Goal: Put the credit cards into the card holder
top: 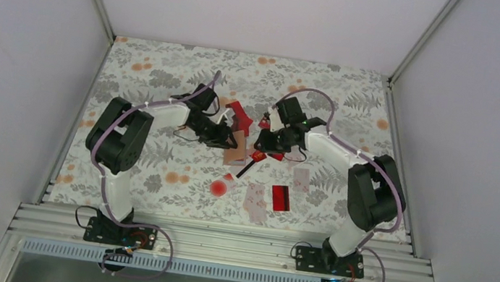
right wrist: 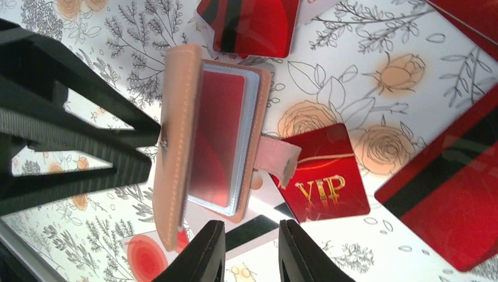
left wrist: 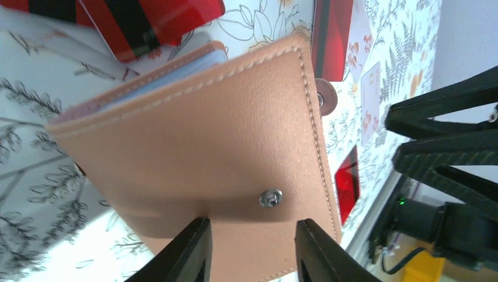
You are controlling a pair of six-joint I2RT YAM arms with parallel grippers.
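Card holder [right wrist: 176, 147] lies open in the middle of the table [top: 168, 72], btw the two arms. Its long axis runs near-to-far in the top view, cover tipped up on the left arm's side, snap tab sticking out twd the right arm onto the corner of a red VIP card [right wrist: 326, 176]. One red card [right wrist: 217, 141] shows in its clear pocket. Left gripper [left wrist: 251, 252] is spread, tips against the cover's outside (pressing or just touching, can't tell). Right gripper [right wrist: 251, 254] hangs part-spread over a white card w/ black stripe [right wrist: 252, 226], pinching nothing.
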